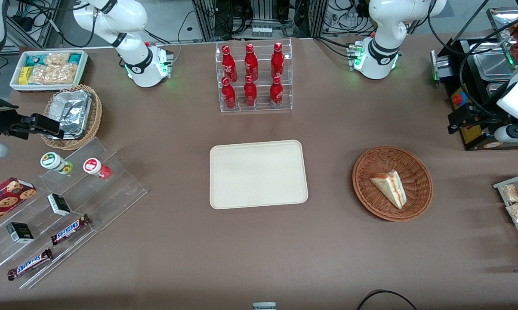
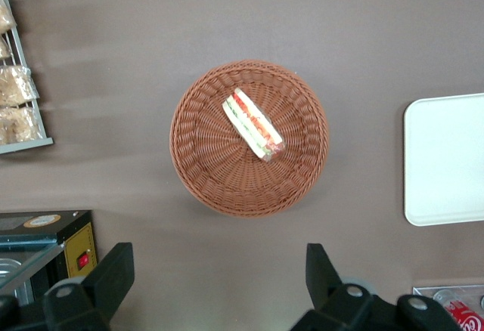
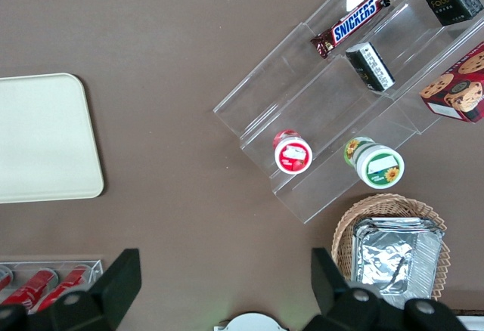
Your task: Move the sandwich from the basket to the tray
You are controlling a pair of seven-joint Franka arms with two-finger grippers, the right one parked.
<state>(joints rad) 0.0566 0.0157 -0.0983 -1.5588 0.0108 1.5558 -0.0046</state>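
Approach step: tool (image 2: 212, 286) hovers high near basket (image 2: 198, 172), jaws spread wide, holding nothing. Sandwich (image 2: 252, 124) lies inside basket, well apart from tray (image 1: 258, 174). Next: descend, straddle wedge, close.

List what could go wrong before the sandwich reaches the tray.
1. The sandwich lies on its side, slanted in the basket; if the open gripper, high above the basket, does not turn to match the wedge, it may pinch a corner and squash it.
2. The basket looks light; fingers catching its weave could drag or lift it.
3. The soft wedge may slip out on the way to the tray.
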